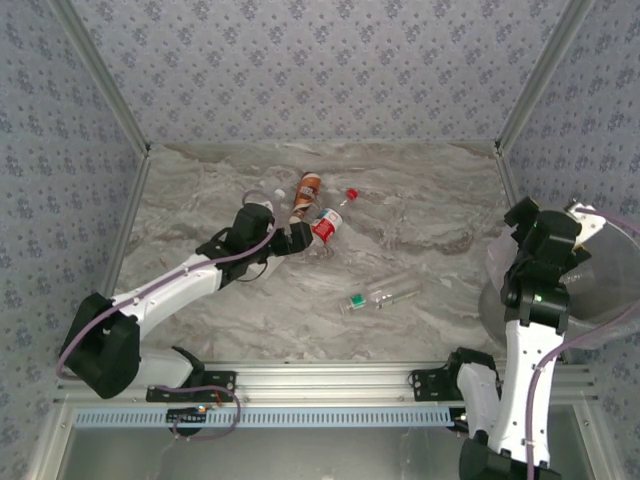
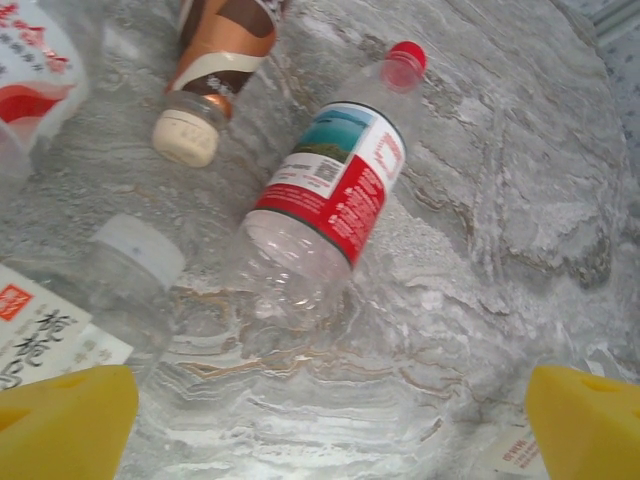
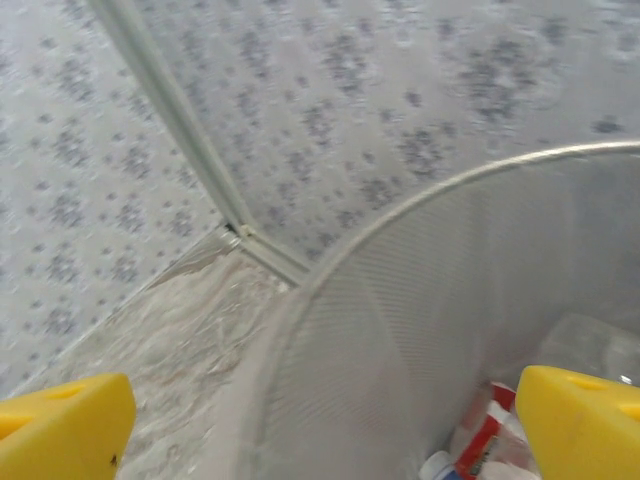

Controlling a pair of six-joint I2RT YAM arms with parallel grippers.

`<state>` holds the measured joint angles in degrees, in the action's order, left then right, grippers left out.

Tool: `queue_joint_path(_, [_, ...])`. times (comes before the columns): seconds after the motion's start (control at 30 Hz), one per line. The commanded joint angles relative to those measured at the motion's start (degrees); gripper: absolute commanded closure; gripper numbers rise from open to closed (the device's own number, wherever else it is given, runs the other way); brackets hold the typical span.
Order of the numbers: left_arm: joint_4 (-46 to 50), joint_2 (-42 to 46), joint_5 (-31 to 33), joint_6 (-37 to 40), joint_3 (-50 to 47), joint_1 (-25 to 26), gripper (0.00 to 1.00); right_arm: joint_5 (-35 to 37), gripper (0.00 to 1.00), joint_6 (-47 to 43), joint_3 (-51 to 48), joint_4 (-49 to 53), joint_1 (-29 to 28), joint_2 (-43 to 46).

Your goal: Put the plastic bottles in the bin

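Note:
My left gripper (image 1: 300, 238) hangs open low over a cluster of plastic bottles at the table's middle back. Past its yellow fingertips (image 2: 65, 425) lies a clear bottle with a red-white label and red cap (image 2: 335, 190), not touched. Beside it lie a brown-labelled bottle (image 2: 215, 70) and a clear white-capped bottle (image 2: 120, 270). A green-capped clear bottle (image 1: 380, 297) lies alone nearer the front. My right gripper (image 3: 325, 430) is open and empty over the near rim of the bin (image 3: 330, 270) at the right. Red-labelled bottles (image 3: 480, 440) lie at its bottom.
The bin (image 1: 600, 290) stands at the table's right edge against the patterned wall. A corner post (image 3: 190, 140) rises just behind it. Another labelled bottle (image 2: 30, 70) lies at the far left of the cluster. A metal rail (image 1: 320, 385) runs along the front edge.

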<state>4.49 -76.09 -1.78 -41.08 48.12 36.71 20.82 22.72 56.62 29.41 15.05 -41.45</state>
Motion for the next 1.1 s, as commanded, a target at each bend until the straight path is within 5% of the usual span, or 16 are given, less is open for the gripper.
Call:
queue_joint_path(0.0, [0.56, -0.52, 1.36, 3.6, 3.1, 1.83, 0.01, -1.24, 0.0, -5.26, 3.37, -0.51, -3.57, -1.41])
queue_joint_path(0.43, [5.23, 0.21, 10.64, 2.73, 4.4, 3.04, 0.01, -3.82, 0.0, -4.24, 7.19, 4.51, -24.33, -10.44])
queue_joint_path(1.07, [7.11, 7.53, 17.76, -5.79, -3.54, -1.09, 0.01, 10.39, 0.0, 35.09, 5.15, 11.9, -48.65, -26.31])
